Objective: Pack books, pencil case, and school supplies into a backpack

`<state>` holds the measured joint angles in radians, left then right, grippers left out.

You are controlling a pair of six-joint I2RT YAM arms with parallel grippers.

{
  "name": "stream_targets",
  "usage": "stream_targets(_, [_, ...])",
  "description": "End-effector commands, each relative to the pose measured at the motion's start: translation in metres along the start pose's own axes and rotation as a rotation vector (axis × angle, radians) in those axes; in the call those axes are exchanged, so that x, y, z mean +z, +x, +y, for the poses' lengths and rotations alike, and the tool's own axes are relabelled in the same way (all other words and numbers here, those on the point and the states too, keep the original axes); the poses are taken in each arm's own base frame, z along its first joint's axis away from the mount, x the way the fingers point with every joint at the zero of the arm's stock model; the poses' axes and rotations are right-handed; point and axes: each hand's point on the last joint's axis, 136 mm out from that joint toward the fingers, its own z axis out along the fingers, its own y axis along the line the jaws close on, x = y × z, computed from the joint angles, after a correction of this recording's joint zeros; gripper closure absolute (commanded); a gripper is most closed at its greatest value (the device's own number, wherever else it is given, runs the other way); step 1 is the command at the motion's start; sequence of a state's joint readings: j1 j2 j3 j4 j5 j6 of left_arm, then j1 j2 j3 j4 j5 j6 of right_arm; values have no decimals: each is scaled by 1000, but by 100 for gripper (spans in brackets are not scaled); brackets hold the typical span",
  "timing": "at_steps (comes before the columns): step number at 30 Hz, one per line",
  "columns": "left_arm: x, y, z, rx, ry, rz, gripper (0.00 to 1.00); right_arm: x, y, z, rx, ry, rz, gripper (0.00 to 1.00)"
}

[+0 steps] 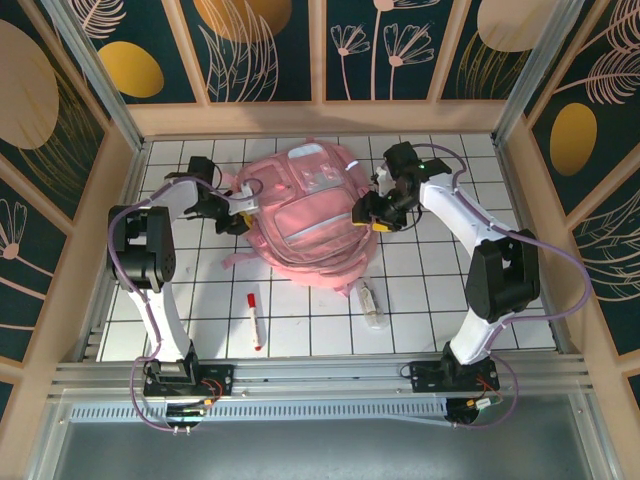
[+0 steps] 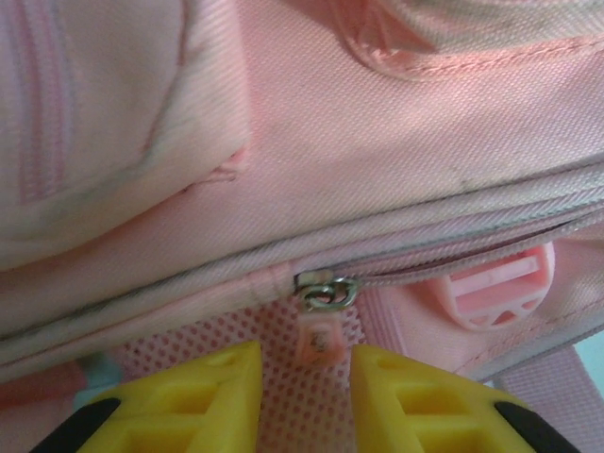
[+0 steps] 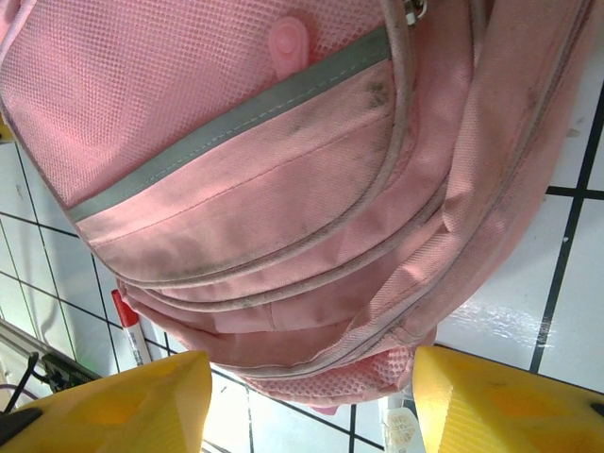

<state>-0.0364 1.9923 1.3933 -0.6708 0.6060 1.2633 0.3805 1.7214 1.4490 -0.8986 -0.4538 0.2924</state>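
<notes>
Table (image 1: pixel 470 300): one, white tiles; the middle was covered by the backpack.
Backpack (image 1: pixel 305 225): one, pink, lying from the middle toward the far edge. Its inside was hidden, and its left and right sides were partly covered by the claws.
Right claw (image 3: pixel 311 377): at the backpack's right side, jaws wide with the bag's rounded end between them; I could not tell whether they touched it.
Left claw (image 2: pixel 307 363): at the backpack's left side, jaws narrowly apart and clamping nothing.
Tube (image 1: pixel 370 305): one, clear, right of the middle toward the near edge, just beside the backpack; contents hard to make out.
Marker (image 1: pixel 254 318): one, red and white, left of the middle by the near edge, apart from the bag.
Zip pull (image 2: pixel 319 340): one, pink, hanging in the left claw's gap.
</notes>
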Motion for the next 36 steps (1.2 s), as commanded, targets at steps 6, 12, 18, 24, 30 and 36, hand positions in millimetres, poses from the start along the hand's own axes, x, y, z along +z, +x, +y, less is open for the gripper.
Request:
stream_targets(6, [-12,-27,3,46,62,-155,65,6,11,5,-36,12,49,41])
stream_targets(12, [-6,-26,-6,32,106,-169,62,7,9,7,-40,8,50,41])
stream_targets(18, [1,-8,-8,-22,100,-81,59,9,9,8,-40,10,53,42])
stream_targets(24, [14,-8,-10,-20,125,-29,58,11,7,10,-44,6,56,42])
stream_targets(30, [15,-18,-10,-8,144,-51,61,11,7,9,-47,9,56,42])
stream_targets(36, [15,-20,-9,-15,150,-56,86,15,8,9,-41,0,61,42])
